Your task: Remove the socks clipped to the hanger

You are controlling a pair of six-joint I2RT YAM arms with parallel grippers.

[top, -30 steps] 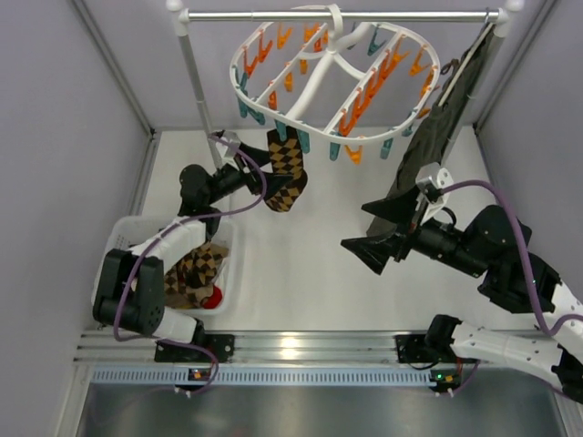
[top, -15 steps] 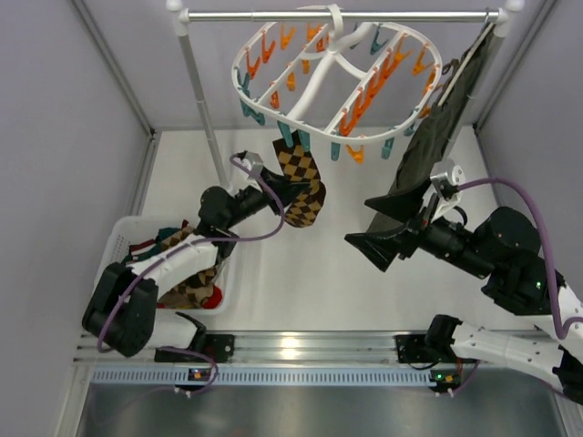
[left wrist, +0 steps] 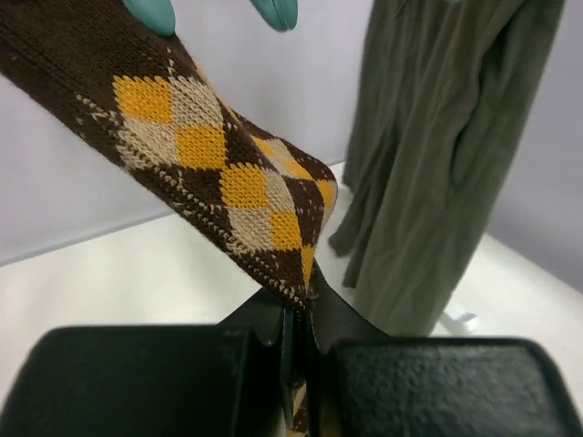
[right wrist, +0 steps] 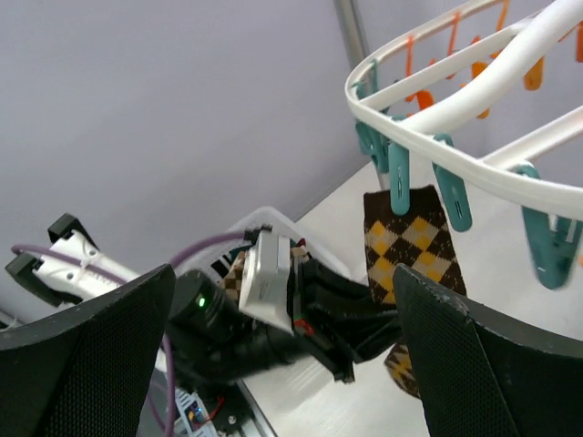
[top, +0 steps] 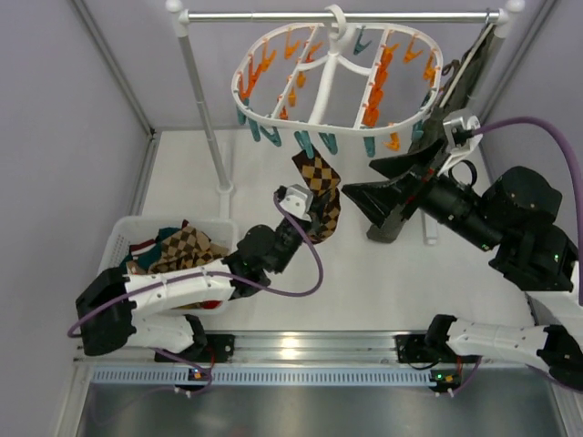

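A brown and yellow argyle sock (top: 316,171) hangs from a teal clip (top: 304,140) on the front rim of the white oval hanger (top: 335,118). My left gripper (top: 319,211) is shut on the sock's lower end. In the left wrist view the sock (left wrist: 209,155) runs up and left from the closed fingertips (left wrist: 305,309) to teal clips (left wrist: 273,11). My right gripper (top: 357,179) stands open just right of the sock, nothing between its fingers. The right wrist view shows the sock (right wrist: 405,241) clipped to the hanger (right wrist: 455,100), with the left arm (right wrist: 273,300) below it.
A white bin (top: 123,238) at the left holds several removed socks (top: 182,246). A long olive garment (left wrist: 437,155) hangs at the right of the metal rail (top: 337,15). A rail post (top: 205,109) stands at the left. Many orange and teal clips dangle from the hanger.
My left gripper went from open to shut on the sock's lower end and moved right and nearer with it. The hanger swung round. The right arm rose toward the hanger.
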